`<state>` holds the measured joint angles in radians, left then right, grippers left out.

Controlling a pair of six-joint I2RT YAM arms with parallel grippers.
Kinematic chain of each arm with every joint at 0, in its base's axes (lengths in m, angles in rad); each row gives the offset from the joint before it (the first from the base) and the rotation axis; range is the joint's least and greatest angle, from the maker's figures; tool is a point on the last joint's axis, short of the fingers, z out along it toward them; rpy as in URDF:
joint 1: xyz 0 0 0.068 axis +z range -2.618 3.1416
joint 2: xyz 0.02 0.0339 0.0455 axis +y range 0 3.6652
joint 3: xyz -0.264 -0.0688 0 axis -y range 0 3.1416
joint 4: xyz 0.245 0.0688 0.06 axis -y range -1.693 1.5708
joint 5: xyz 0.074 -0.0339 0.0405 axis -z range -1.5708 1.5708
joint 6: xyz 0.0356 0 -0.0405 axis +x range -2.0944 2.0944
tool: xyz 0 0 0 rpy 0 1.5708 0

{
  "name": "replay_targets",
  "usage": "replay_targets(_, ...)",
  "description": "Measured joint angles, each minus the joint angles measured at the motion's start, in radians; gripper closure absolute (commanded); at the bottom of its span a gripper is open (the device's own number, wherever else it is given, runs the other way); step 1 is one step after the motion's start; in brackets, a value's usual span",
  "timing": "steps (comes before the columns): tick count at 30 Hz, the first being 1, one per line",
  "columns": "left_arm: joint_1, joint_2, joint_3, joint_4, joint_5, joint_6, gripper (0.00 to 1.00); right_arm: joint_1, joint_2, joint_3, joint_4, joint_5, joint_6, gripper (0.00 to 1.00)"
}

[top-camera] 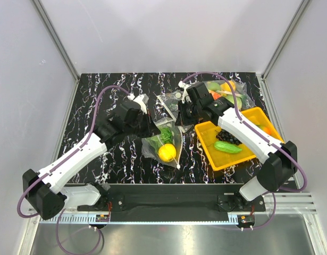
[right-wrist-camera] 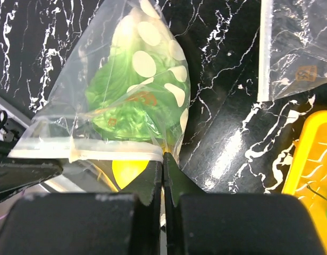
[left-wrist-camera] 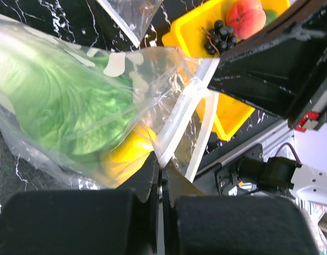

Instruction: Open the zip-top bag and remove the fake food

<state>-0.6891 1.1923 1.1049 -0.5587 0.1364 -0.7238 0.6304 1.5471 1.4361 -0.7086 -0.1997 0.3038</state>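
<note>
Overall layout: a black marbled table [top-camera: 99, 159], the zip-top bag [top-camera: 164, 142] near its middle, between the two arms.
Zip-top bag: clear crinkly plastic with white dots [right-wrist-camera: 144, 64], its mouth turned to the near side and its body trailing toward the far edge.
Contents: a green lettuce [left-wrist-camera: 51, 101] fills most of the bag, with a yellow lemon [top-camera: 166, 152] at its near end; both are inside.
Left gripper [left-wrist-camera: 159, 170]: jaws pressed together, pinching the white zip strip [left-wrist-camera: 179, 122] at the left of the bag's mouth.
Right gripper [right-wrist-camera: 163, 164]: jaws pressed together, pinching the zip strip at the right of the mouth, just across from the left one.
Zip strip: in the left wrist view two white bands run apart from the pinch.
Yellow tray [top-camera: 206, 143]: right of the bag, holding black grapes [top-camera: 228, 137], a cucumber [top-camera: 227, 147] and a peach [left-wrist-camera: 245, 13].
Other clear bag [right-wrist-camera: 299, 48]: flat on the table, just beyond the grippers.
</note>
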Motion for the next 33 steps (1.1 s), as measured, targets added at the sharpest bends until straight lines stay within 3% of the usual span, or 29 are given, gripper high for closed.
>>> replay_targets(11,-0.001,0.0,0.032,-0.051,0.018,0.047,1.0,-0.029,0.0,0.0,-0.003,-0.004,0.0,0.99)
replay_targets(14,-0.001,0.023,0.034,-0.034,0.033,0.065,1.0,-0.041,0.001,0.004,-0.005,-0.008,-0.008,0.79)
replay_targets(15,-0.001,0.037,0.034,-0.031,0.04,0.071,1.0,-0.047,0.002,0.008,-0.01,-0.002,-0.014,0.62)
replay_targets(17,-0.001,0.073,0.034,-0.032,0.056,0.079,1.0,-0.071,0.003,0.014,-0.023,0.008,-0.036,0.48)
replay_targets(18,-0.001,0.087,0.034,-0.031,0.061,0.082,1.0,-0.086,0.003,0.015,-0.024,0.009,-0.037,0.46)
replay_targets(26,0.0,0.244,0.138,-0.018,0.107,0.114,1.0,-0.109,-0.111,-0.014,-0.045,-0.029,-0.06,0.44)
replay_targets(33,0.005,0.264,0.153,-0.007,0.138,0.122,1.0,-0.098,-0.237,-0.13,-0.028,-0.142,-0.062,0.48)
